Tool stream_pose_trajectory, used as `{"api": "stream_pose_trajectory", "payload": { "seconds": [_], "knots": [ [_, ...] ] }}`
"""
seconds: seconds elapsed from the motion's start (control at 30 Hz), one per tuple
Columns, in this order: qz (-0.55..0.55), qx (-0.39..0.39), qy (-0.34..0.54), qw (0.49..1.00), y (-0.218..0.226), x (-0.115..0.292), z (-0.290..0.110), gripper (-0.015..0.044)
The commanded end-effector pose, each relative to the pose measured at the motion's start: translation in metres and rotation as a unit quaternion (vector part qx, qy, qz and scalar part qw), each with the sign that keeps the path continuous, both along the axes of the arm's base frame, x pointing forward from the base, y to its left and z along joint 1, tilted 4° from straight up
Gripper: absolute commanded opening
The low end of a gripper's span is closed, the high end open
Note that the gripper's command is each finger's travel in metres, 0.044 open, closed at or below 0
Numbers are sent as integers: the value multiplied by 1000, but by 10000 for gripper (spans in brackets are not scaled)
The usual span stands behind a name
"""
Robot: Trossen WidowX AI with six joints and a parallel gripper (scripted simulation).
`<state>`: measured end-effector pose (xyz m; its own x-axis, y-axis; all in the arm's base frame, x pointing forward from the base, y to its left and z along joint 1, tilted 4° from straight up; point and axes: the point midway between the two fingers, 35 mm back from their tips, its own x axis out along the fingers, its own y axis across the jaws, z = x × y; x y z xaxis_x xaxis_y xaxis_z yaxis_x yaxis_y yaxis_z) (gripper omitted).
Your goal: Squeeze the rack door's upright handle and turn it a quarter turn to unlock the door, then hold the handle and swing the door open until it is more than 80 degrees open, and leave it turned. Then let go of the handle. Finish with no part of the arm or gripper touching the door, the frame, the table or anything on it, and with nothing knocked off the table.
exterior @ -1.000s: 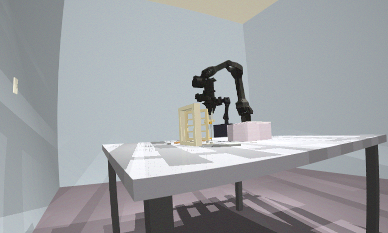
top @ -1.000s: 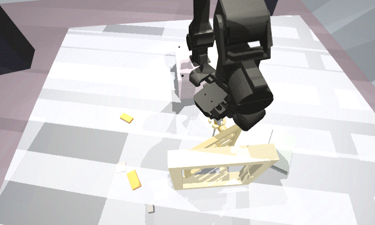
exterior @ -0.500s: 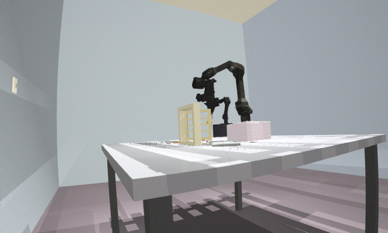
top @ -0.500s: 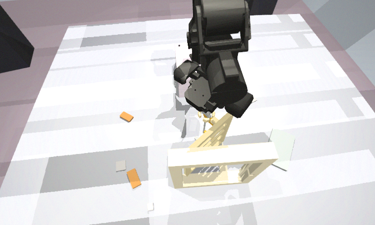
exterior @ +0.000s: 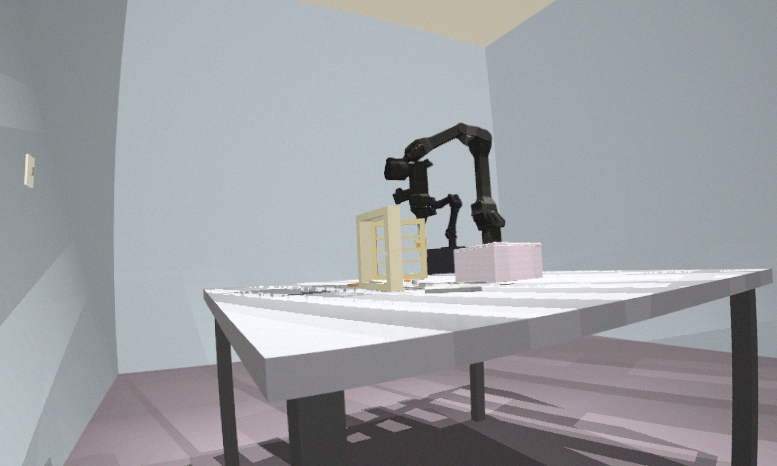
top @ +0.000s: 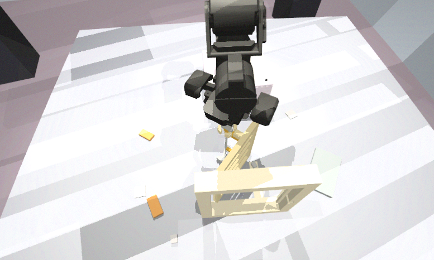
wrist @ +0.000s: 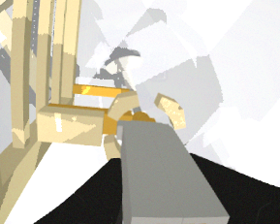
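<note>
White table [top: 98, 106] [exterior: 379, 353] within pale blue walls [exterior: 298, 127]; mauve floor [top: 4, 129] [exterior: 640, 382]; cream door [top: 239, 147] [exterior: 424, 254] [wrist: 20, 86] ajar; end effector [top: 228, 127] [exterior: 423, 222] [wrist: 151, 166] clenched on its handle [wrist: 141, 116].

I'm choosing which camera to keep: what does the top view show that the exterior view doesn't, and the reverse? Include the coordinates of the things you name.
Only top: a pale green panel's broad face [top: 327, 172].
Only exterior: a wall switch [exterior: 29, 170] and the ceiling [exterior: 437, 14].
Both: the arm [top: 234, 77] [exterior: 482, 173], the door [top: 239, 150] [exterior: 424, 254] standing partly open, and its frame [top: 234, 181] [exterior: 394, 248].
</note>
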<state>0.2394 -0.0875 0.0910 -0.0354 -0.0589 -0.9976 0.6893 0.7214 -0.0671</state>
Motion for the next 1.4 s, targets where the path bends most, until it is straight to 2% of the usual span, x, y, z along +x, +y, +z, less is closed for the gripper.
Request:
{"api": "stream_pose_trajectory", "payload": {
  "seconds": [0.0,1.37],
  "knots": [
    [34,0,-1,999,-6,-2,0,20],
    [304,6,17,952,-85,-23,6,20]
  ]
}}
